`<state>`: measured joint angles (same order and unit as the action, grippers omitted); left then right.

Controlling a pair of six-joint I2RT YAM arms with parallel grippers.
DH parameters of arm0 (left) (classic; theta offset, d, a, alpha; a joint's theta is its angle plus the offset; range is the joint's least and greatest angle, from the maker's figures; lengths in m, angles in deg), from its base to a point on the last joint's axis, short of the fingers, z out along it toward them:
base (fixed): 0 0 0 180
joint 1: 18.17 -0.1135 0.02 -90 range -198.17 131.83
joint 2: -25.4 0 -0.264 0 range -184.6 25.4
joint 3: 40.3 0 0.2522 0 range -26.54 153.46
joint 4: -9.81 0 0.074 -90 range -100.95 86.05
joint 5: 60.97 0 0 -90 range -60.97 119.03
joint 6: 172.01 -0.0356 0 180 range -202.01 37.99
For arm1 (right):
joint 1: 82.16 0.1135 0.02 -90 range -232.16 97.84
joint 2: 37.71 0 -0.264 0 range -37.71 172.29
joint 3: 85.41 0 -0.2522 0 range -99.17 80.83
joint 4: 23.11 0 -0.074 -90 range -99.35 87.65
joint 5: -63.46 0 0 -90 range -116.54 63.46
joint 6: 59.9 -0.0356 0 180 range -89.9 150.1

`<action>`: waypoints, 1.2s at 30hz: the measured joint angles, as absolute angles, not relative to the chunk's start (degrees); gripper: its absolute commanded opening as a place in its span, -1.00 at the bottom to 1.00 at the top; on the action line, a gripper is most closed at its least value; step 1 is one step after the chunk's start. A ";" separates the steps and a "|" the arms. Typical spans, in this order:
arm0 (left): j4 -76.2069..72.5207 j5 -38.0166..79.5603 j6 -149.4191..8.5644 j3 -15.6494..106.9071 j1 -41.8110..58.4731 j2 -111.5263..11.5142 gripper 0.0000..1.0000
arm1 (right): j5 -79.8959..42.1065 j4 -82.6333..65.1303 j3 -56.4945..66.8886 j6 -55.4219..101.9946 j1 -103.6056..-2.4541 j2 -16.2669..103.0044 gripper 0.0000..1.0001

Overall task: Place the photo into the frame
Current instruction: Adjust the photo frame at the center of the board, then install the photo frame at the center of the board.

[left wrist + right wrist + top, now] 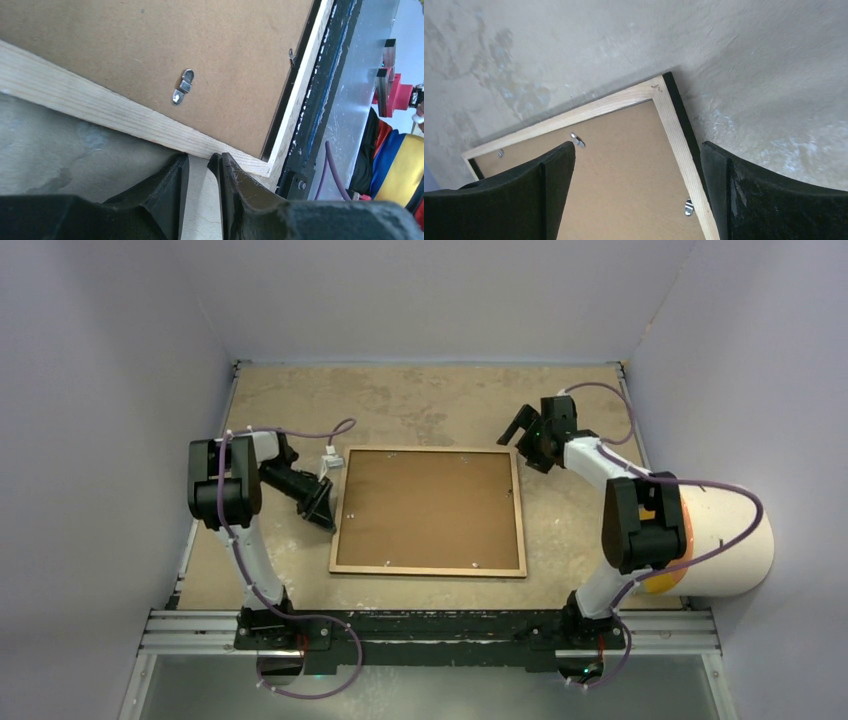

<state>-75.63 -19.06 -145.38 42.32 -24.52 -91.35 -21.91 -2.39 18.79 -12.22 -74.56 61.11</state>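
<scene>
Room: pale walls closed the table in at 9, 12 and 3 o'clock; its top was mottled tan and scuffed.
Frame: lay flat at the middle of the table, back side up, with its light wood rim showing all round and a black edge showing at the far right corner.
Board: plain brown, it sat inside the rim and filled it.
Tabs: small metal ones stood along the inner edge of the rim, over the board.
Photo: out of sight; I could not tell whether it lay under the board.
Left gripper: was low at the frame's 9 o'clock side, its tips against the outer edge of the rim near the 7 o'clock corner.
Left fingers: were part open, with a clear gap between them; I could not tell whether they pinched anything.
Right gripper: hung over the frame's 1 o'clock corner with its jaws spread wide, holding nothing, and that corner showed between them.
Drum: white with an orange patch, it lay at the table's 4 o'clock edge behind the right arm.
Rail: a dark bar ran along 6 o'clock and carried both arm bases.
</scene>
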 measured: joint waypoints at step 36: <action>-64.57 -24.79 -126.21 45.42 -27.10 -93.47 -0.63 | -10.61 -24.75 6.83 -38.32 -29.91 81.97 0.34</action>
